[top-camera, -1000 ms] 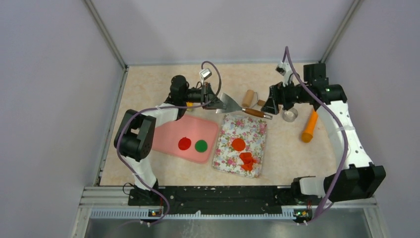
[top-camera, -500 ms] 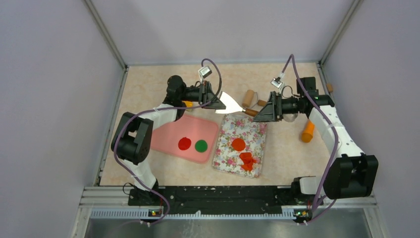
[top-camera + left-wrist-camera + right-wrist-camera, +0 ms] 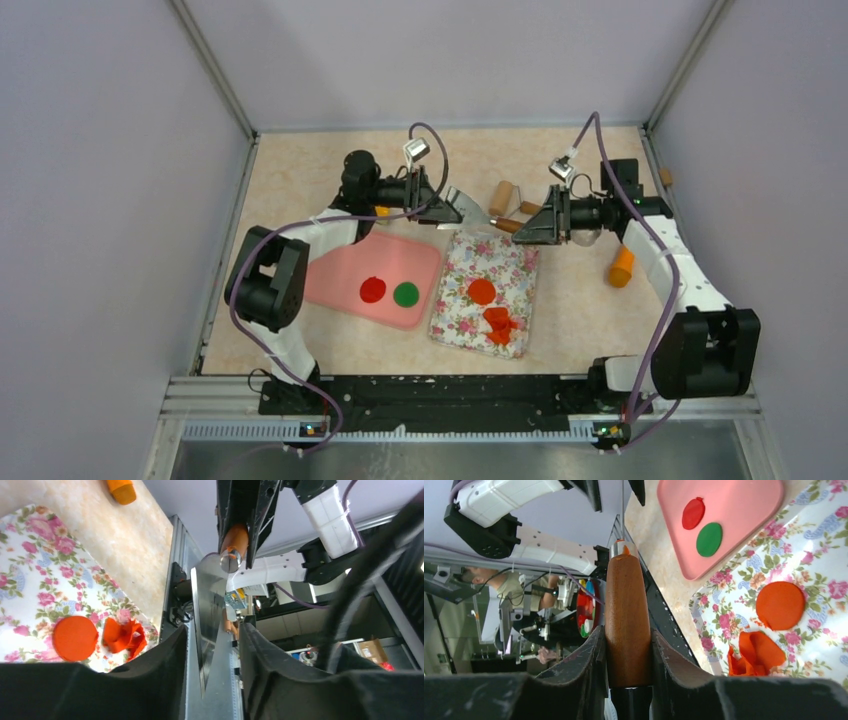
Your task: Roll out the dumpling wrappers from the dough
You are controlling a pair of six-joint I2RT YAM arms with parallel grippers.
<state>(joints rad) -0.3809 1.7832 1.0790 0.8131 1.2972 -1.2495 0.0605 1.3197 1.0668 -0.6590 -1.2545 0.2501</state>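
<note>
A metal scraper with a wooden handle (image 3: 507, 226) hangs between my two arms above the back of the table. My right gripper (image 3: 627, 650) is shut on that handle (image 3: 627, 615). My left gripper (image 3: 212, 655) is open, and the scraper blade (image 3: 207, 605) stands between its fingers with a gap on each side. An orange-red dumpling wrapper (image 3: 482, 291) lies on the floral cloth (image 3: 490, 262), with the ragged dough scrap (image 3: 500, 325) just in front of it. A red wrapper (image 3: 373, 290) and a green wrapper (image 3: 405, 294) rest on the pink mat (image 3: 340, 285).
A wooden roller (image 3: 500, 197) and a small wooden piece (image 3: 529, 208) lie behind the scraper. An orange carrot-shaped stick (image 3: 622, 266) lies left of the right forearm. The metal ring cutter (image 3: 588, 236) sits partly hidden behind the right wrist. Walls close in the sides and back.
The right gripper moved left to the scraper's handle and closed on it. The left gripper's jaws opened off the blade.
</note>
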